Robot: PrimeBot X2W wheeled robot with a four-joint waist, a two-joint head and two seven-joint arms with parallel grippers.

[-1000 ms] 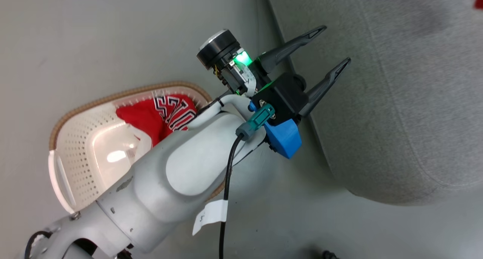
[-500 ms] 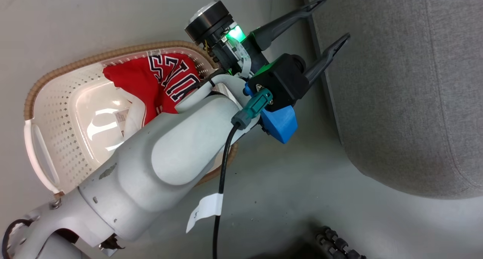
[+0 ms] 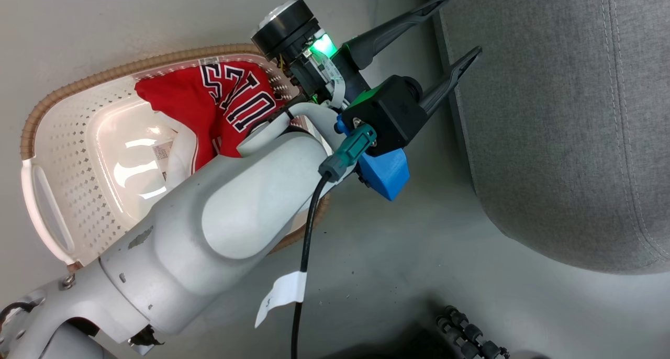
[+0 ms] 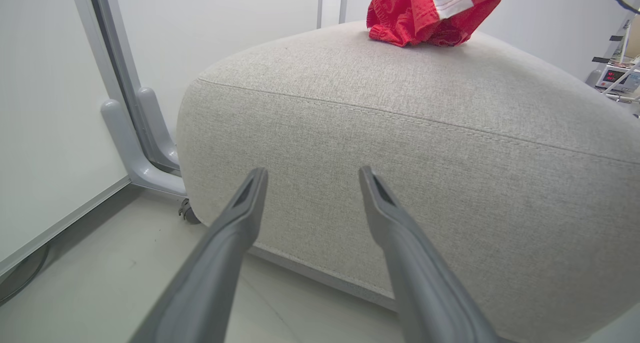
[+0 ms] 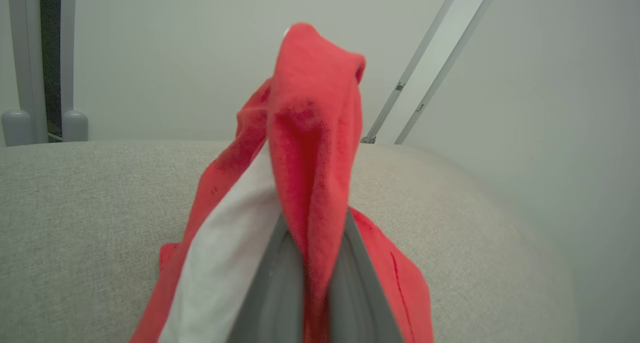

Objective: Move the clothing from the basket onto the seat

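The basket (image 3: 63, 118) stands on the floor at the left of the head view. In it lies one piece of the clothing, a red jersey (image 3: 209, 102) with black-and-white lettering, partly hidden by my left forearm. My left gripper (image 3: 459, 28) is open and empty, its fingers by the edge of the grey seat (image 3: 549, 113). From the left wrist, the left gripper (image 4: 311, 172) faces the side of the seat (image 4: 400, 148). A red garment (image 4: 430, 13) with a white stripe rests on top of it. My right gripper (image 5: 312, 228) is shut on this red garment (image 5: 315, 133) above the seat (image 5: 75, 208).
A grey frame post with a curved foot (image 4: 145, 148) and a small caster (image 4: 187, 213) stand beside the seat by a white wall panel. Some equipment (image 4: 615, 75) sits past the seat's far side. A black ribbed part (image 3: 471, 333) lies low on the grey floor.
The head camera has shifted, so more of the basket and the jersey shows and the seat sits further right. My left gripper stays open by the seat's edge.
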